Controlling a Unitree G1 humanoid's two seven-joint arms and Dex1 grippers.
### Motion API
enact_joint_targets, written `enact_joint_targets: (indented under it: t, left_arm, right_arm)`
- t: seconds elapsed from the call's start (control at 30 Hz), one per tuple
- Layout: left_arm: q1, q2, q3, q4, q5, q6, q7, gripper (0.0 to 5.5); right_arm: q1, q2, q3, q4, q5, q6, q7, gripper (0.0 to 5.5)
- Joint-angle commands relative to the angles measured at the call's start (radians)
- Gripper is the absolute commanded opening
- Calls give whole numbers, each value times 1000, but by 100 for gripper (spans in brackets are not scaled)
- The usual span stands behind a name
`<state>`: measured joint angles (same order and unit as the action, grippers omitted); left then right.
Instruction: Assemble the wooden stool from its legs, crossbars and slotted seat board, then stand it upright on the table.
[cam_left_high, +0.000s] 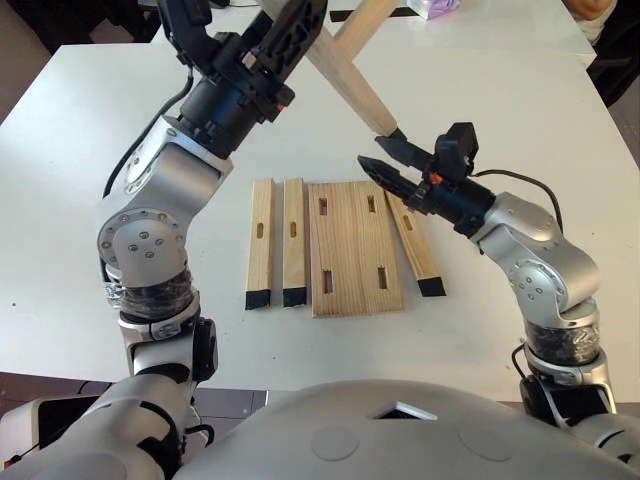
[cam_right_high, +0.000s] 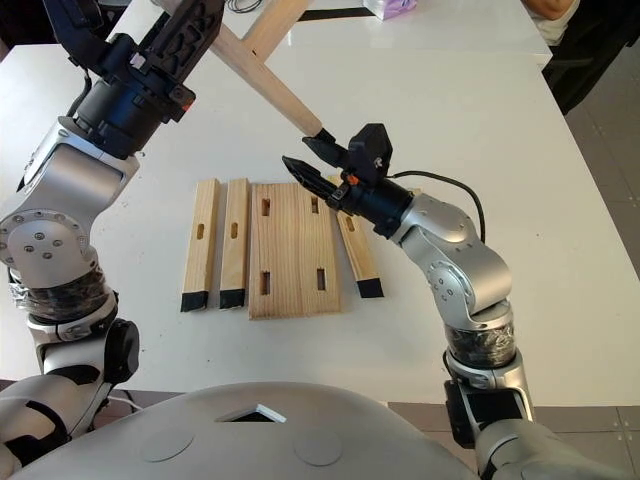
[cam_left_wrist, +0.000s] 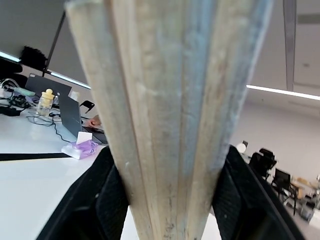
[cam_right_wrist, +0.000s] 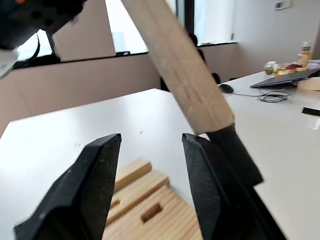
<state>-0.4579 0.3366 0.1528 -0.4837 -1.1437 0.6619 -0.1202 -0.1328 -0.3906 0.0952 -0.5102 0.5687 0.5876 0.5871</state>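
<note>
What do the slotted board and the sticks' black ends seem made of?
Slotted seat board: pale bare wood, grain lines visible. Black end of a lying leg: matte, maybe a rubber cap or paint; cannot tell which.

One seat board (cam_left_high: 355, 248) lies on the desk (cam_left_high: 520, 110), cut with four slots (two toward each short end). Left of the board lie two legs, an outer leg (cam_left_high: 260, 243) and an inner leg (cam_left_high: 293, 241), each with one slot and one black tip. Right of the board lies one more, the angled leg (cam_left_high: 418, 250). Above the board's far end two wooden pieces cross in the air: one raised leg (cam_left_high: 350, 85) with a black tip and one plain bar (cam_left_high: 368, 22). Two grippers are there too, the left gripper (cam_left_wrist: 169, 150) and the right gripper (cam_right_wrist: 150, 137), two fingers each. Beyond the board sits one purple tissue pack (cam_left_high: 435, 8).
</note>
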Motion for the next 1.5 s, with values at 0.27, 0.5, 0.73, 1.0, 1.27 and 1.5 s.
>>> enact_joint_targets:
  t: [0.27,0.5,0.73,1.0,1.27,1.5]
  left_arm:
    - [-23,319,11,-96,161,-37,-468,217]
    - [144,492,105,-109,48,1,-825,217]
    - [212,482,98,-99,73,-29,-895,217]
    - [403,441,98,-177,144,-100,-892,217]
    - [499,394,94,-250,156,-137,-836,217]
    - [644,367,76,-293,234,-207,-848,217]
  right_arm:
    - [440,-401,-282,-15,-55,-114,315,225]
    - [417,-460,-490,139,-69,-165,326,225]
    - [437,-408,-479,94,-73,-171,284,225]
    - [388,-399,-454,84,-62,-153,266,225]
    - [333,-396,-407,97,-67,-150,258,225]
    - [299,-414,-373,114,-70,-152,282,225]
